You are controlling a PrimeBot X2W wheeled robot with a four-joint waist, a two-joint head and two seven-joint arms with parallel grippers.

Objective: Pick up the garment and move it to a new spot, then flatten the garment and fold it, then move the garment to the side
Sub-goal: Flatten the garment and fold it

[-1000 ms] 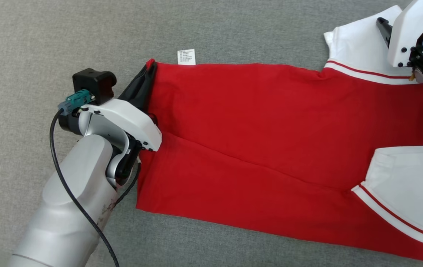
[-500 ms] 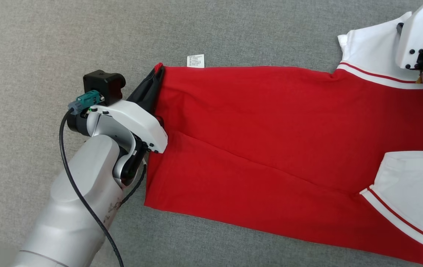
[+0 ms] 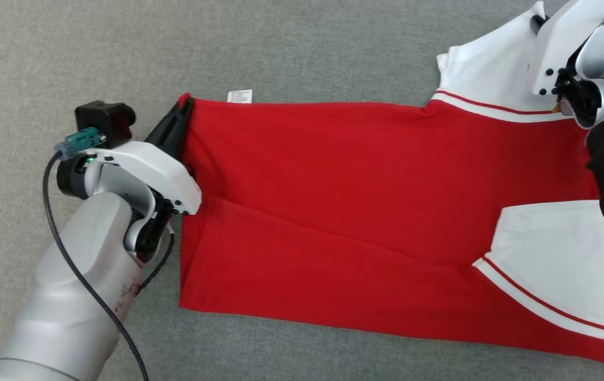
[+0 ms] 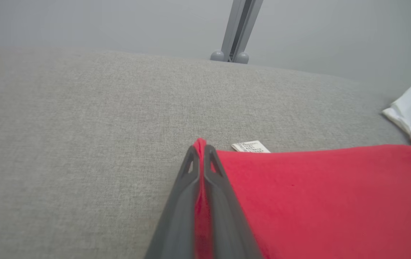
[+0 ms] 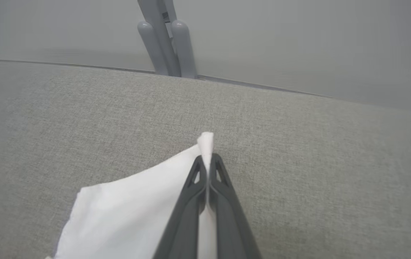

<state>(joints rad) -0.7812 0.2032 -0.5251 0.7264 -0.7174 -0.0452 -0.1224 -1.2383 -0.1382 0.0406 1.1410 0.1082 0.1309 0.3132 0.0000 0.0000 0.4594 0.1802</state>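
Across the grey surface (image 3: pixel 333 47), the garment (image 3: pixel 333 174) lay stretched, left jaws clenched on its red corner (image 4: pixel 200 144), right jaws on a white sleeve (image 5: pixel 137 201).

Grey woven fabric surface (image 3: pixel 302 47) underneath, with a grey metal post (image 4: pixel 236 28) up at 12 o'clock past its edge.

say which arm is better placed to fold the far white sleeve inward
Likely right: the right gripper is shut on the white sleeve tip; the left gripper holds the red hem corner, far from it.
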